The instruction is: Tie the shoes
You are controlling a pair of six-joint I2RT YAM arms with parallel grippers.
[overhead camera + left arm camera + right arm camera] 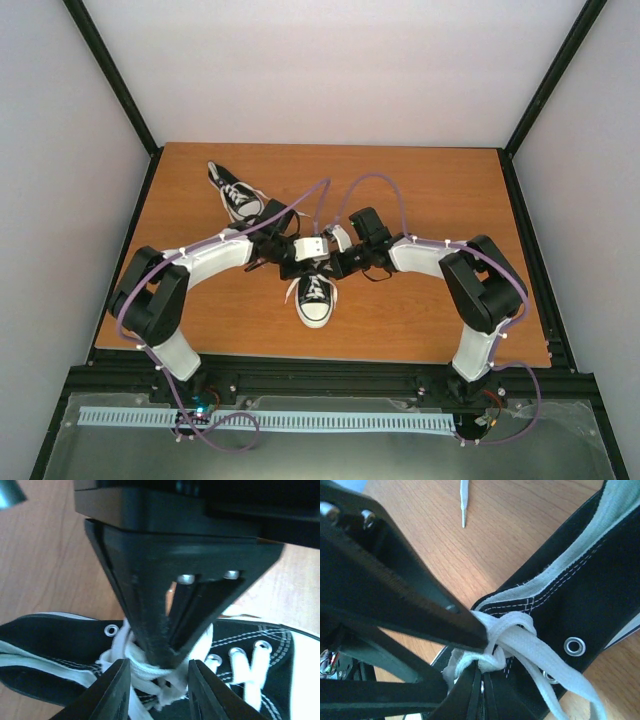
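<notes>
One black shoe with a white toe cap lies mid-table, toe toward the arms; the other shoe lies at the back left. Both grippers meet over the near shoe's lace knot. My left gripper is open, its jaws standing either side of the knot. My right gripper is shut, its tips pinching the white lace at the knot. In the left wrist view the right gripper comes down from above into the knot. One left finger presses against the lace loop.
A loose lace end with its plastic tip lies on the wooden table. Purple cables arc over both arms. Black frame posts and white walls border the table.
</notes>
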